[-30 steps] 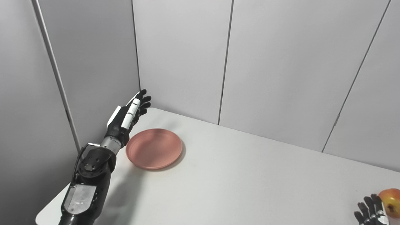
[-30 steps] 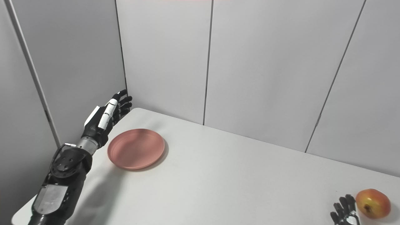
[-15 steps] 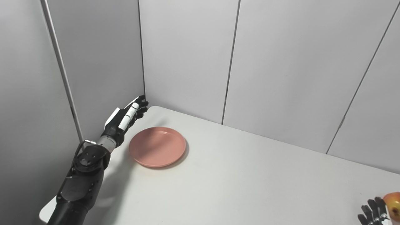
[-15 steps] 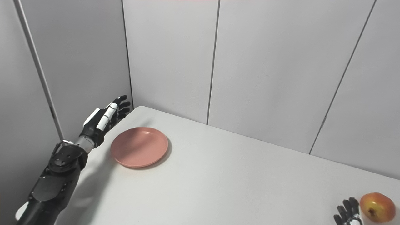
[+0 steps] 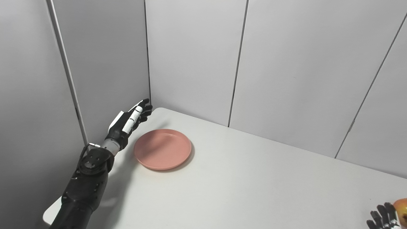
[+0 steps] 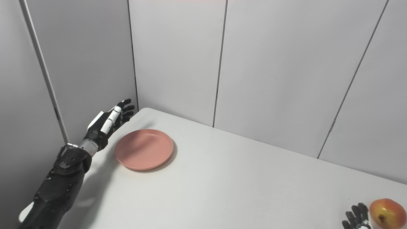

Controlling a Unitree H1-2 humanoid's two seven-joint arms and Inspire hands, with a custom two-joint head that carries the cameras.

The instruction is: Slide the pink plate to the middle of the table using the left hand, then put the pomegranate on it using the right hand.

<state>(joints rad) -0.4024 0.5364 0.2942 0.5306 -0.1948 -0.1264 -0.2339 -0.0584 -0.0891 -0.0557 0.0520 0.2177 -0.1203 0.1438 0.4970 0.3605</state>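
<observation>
Round matte pink plate beside empty, splayed left hand; right hand, grip unclear, near glossy pomegranate

White table backed by grey wall panels

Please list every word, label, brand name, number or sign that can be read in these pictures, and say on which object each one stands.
There are none. No text, number or sign shows on the pink plate, the pomegranate, the table, the wall panels, the left hand or the right hand. The white patches on the left hand carry no lettering that can be seen.
</observation>
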